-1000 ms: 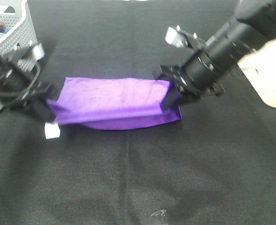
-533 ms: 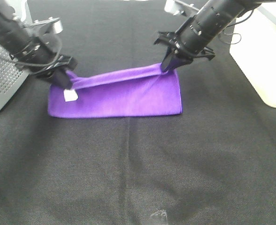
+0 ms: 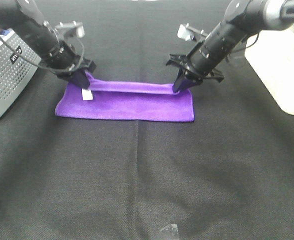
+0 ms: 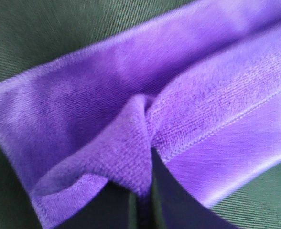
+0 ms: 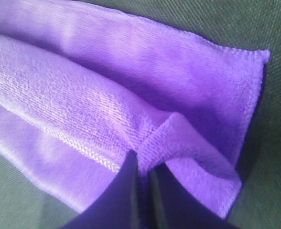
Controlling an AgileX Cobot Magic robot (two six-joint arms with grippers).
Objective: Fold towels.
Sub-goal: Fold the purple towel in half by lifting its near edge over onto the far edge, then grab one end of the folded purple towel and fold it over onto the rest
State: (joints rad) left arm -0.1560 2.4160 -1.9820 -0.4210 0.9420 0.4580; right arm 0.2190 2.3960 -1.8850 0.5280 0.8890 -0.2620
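Observation:
A bright purple towel (image 3: pixel 127 104) lies as a long folded band on the black table. Its far edge is stretched taut a little above the lower layer, held at both ends. My left gripper (image 3: pixel 82 81) is shut on the towel's far left corner, where a small white tag (image 3: pixel 87 95) hangs. My right gripper (image 3: pixel 181 86) is shut on the far right corner. In the left wrist view the purple towel (image 4: pixel 145 129) bunches between the shut fingers. The right wrist view shows the towel (image 5: pixel 131 114) pinched the same way, its stitched hem visible.
A grey perforated basket (image 3: pixel 7 80) stands at the left edge, close behind the left arm. A cream-white box (image 3: pixel 282 65) sits at the right edge. The black cloth of the table (image 3: pixel 147 180) stretches toward the front.
Both grippers have carried the towel's held edge from the near side over to the far side and lowered it. The towel now lies flatter, folded in half lengthwise.

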